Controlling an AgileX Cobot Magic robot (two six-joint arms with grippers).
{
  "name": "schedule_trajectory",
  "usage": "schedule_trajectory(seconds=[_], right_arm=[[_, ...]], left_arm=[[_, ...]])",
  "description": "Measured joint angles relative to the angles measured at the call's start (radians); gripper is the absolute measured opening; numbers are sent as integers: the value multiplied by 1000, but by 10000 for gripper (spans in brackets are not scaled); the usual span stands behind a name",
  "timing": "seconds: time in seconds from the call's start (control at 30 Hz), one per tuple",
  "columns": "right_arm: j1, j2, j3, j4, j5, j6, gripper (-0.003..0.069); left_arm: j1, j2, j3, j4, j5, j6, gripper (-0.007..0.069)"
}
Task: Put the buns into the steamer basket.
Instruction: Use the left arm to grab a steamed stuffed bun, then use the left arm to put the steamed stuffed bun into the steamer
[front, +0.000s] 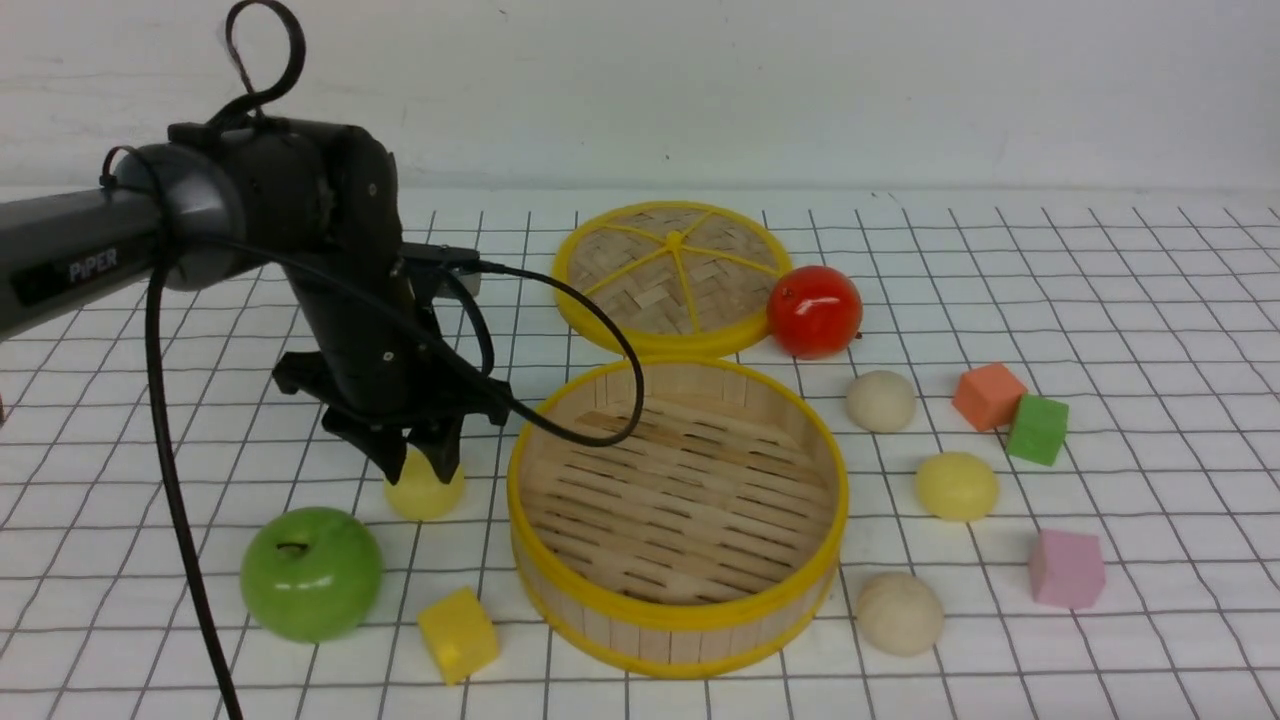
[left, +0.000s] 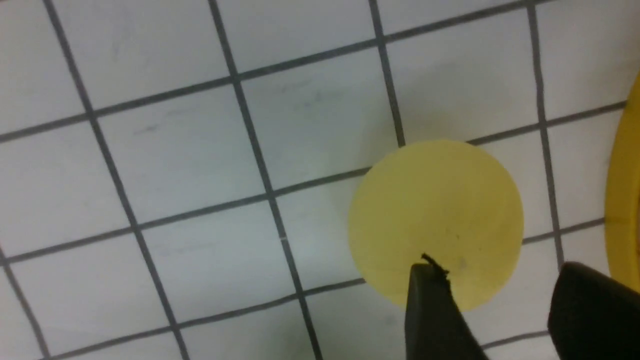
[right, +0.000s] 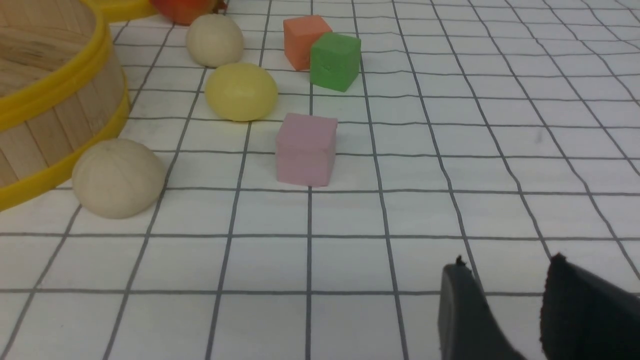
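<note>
The left end effector (front: 418, 462) hangs just over the left yellow bun (front: 425, 492), which sits on the bench (front: 1150, 300) just left of the basket (front: 640, 640). In the left wrist view its jaws stand apart with a modest gap and grip nothing; one fingertip (left: 430, 300) overlaps the bun's edge (left: 435, 215), but whether it touches is unclear.

The right end effector (right: 520, 300) shows only in its own wrist view, low over bare bench, with its jaws narrowly apart and holding nothing.

All four buns lie on the bench outside the basket. To its right are the far cream bun (front: 881, 401), the right yellow bun (front: 957, 486) and the near cream bun (front: 899, 613), the last just beside the basket wall (right: 55, 125).

The lid (front: 650, 290) lies behind the basket with a red apple (front: 815, 310) at its right edge
</note>
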Motion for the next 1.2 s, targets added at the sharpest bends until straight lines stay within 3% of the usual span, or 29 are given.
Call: schedule_trajectory(seconds=[0.23, 0.6, 0.73, 1.0, 1.2], right_arm=[[0, 0, 0, 0, 0, 0, 240], [0, 0, 0, 0, 0, 0, 240], [0, 0, 0, 0, 0, 0, 240], [0, 0, 0, 0, 0, 0, 240], [0, 0, 0, 0, 0, 0, 240]], left_arm=[[0, 23, -5, 7, -15, 1, 300], [0, 49, -6, 31, -42, 7, 108], [0, 49, -7, 31, -42, 7, -13], [0, -15, -6, 26, -13, 8, -13], [-12, -177, -6, -92, 12, 84, -13]])
